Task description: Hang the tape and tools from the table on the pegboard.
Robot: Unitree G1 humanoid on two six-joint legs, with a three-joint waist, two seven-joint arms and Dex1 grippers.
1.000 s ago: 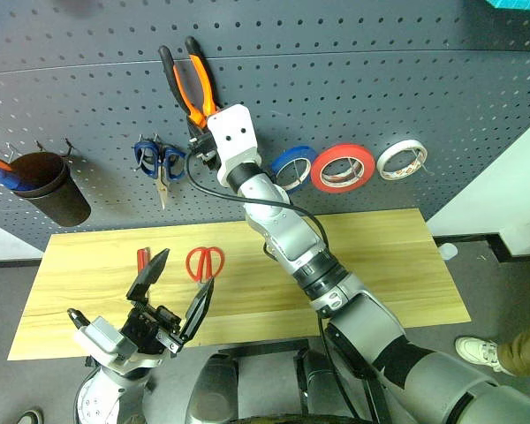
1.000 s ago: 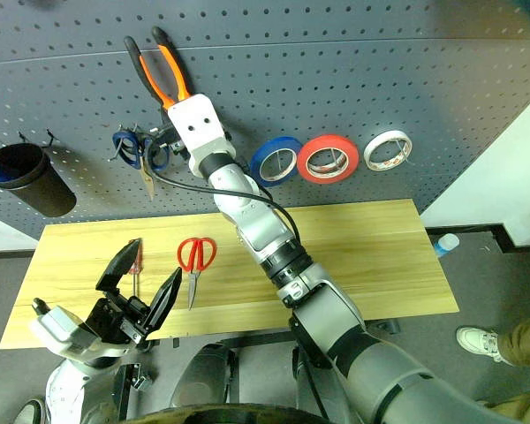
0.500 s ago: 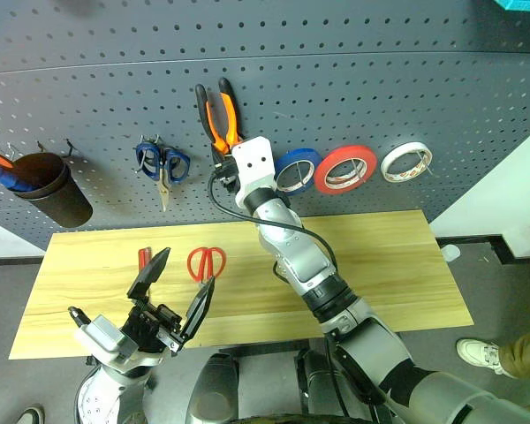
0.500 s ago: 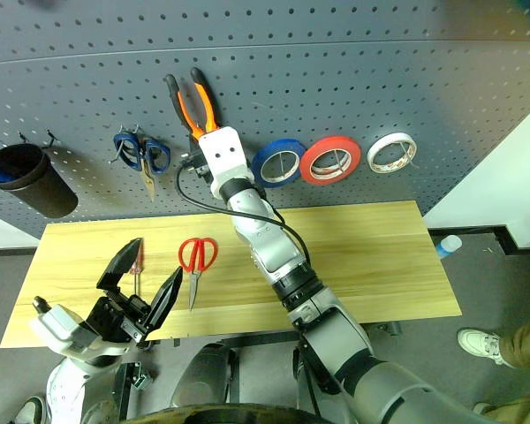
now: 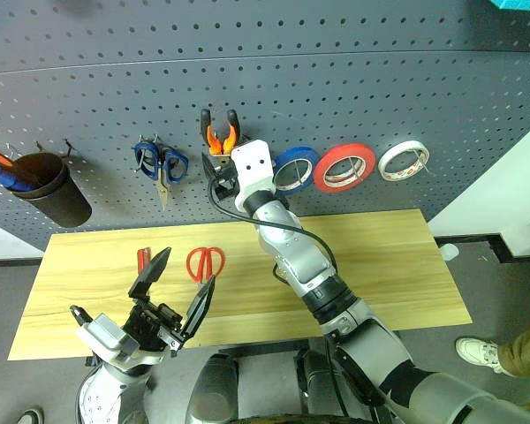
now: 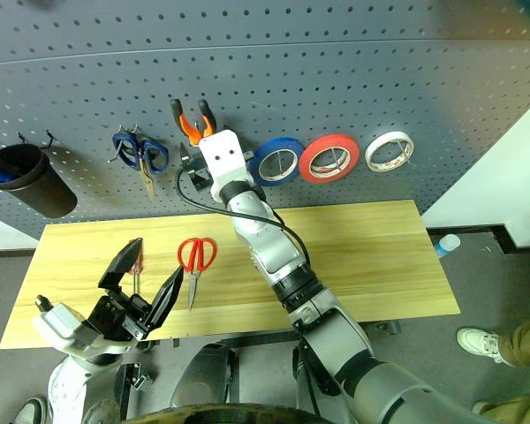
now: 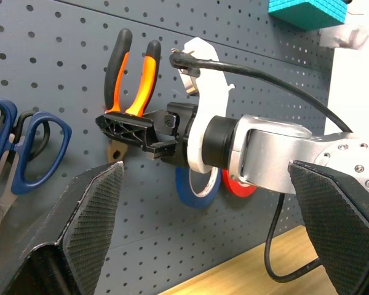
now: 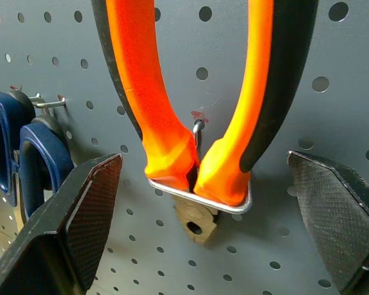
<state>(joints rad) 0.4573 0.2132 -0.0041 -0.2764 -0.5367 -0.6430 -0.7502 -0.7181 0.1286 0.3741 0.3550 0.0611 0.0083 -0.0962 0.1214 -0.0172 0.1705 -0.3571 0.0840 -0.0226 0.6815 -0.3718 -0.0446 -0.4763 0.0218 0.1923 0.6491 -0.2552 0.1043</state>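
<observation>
The pliers (image 8: 154,123), orange and black handles up, hang in a wire hook on the dark pegboard (image 5: 380,79). My right gripper (image 8: 203,160) is open, one finger on each side of the pliers, clear of both handles; in the left eye view it (image 5: 215,168) sits just below them (image 5: 218,134). The red tape (image 5: 343,168) hangs on the board. Red-handled scissors (image 5: 206,262) and a small red screwdriver (image 5: 143,259) lie on the yellow table (image 5: 380,256). My left gripper (image 5: 172,296) hovers open over the table's near edge, holding nothing.
On the board hang blue-handled scissors (image 5: 162,163), a blue roll (image 5: 293,170) and a whitish roll (image 5: 402,160). A dark cup (image 5: 53,187) holding orange and blue screwdrivers hangs at the far left. A person's shoe (image 5: 477,352) shows at the lower right.
My right gripper carried the pliers right and down along the board, set them into the wire hook and opened off the handles. The left gripper has stayed put.
</observation>
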